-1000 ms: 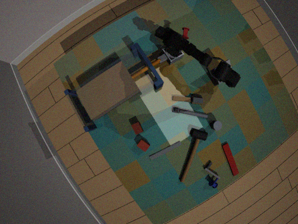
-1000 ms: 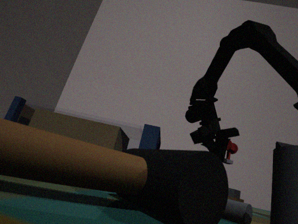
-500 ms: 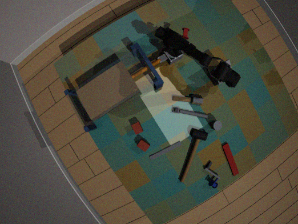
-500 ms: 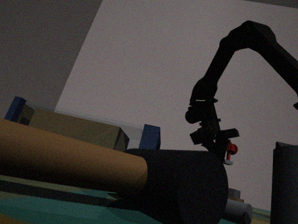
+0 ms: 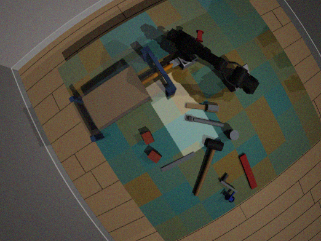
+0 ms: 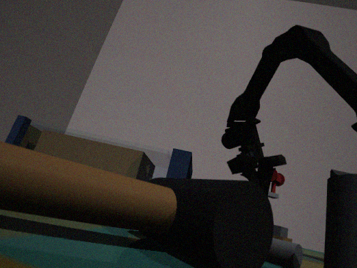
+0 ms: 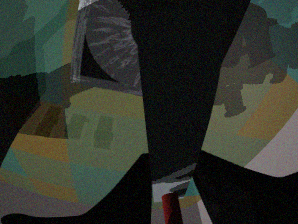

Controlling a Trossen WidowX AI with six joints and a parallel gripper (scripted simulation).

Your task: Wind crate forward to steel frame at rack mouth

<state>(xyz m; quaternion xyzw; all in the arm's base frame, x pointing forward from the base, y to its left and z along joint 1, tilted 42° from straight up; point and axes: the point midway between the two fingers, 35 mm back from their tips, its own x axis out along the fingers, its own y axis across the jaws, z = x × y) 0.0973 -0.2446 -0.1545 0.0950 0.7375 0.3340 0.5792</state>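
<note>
The brown crate (image 5: pixel 118 96) (image 6: pixel 92 155) sits flat inside the cubby, with a gap between its front and the blue frame (image 5: pixel 160 70) (image 6: pixel 180 163) at the mouth. Orange strips (image 5: pixel 158 74) run from the mouth to the silver winch (image 5: pixel 185 62) (image 7: pixel 76 62). My gripper (image 6: pixel 262 176) (image 7: pixel 168 157) is shut on a crank handle with a red knob (image 5: pixel 200 36) (image 6: pixel 278 178) (image 7: pixel 172 207), held raised beside the winch. The handle's square key and the winch's top hole cannot be made out. The dark part between the fingers hides some of the winch in the wrist view.
A wooden-handled mallet (image 5: pixel 214 144) (image 6: pixel 222 212), a small hammer (image 5: pixel 211 107), a wrench (image 5: pixel 204 120), a grey bar (image 5: pixel 178 161), a red bar (image 5: pixel 248 171) and two red blocks (image 5: pixel 147 138) (image 5: pixel 154 156) lie on the bench. A blue-knobbed crank (image 5: pixel 227 185) lies near the edge.
</note>
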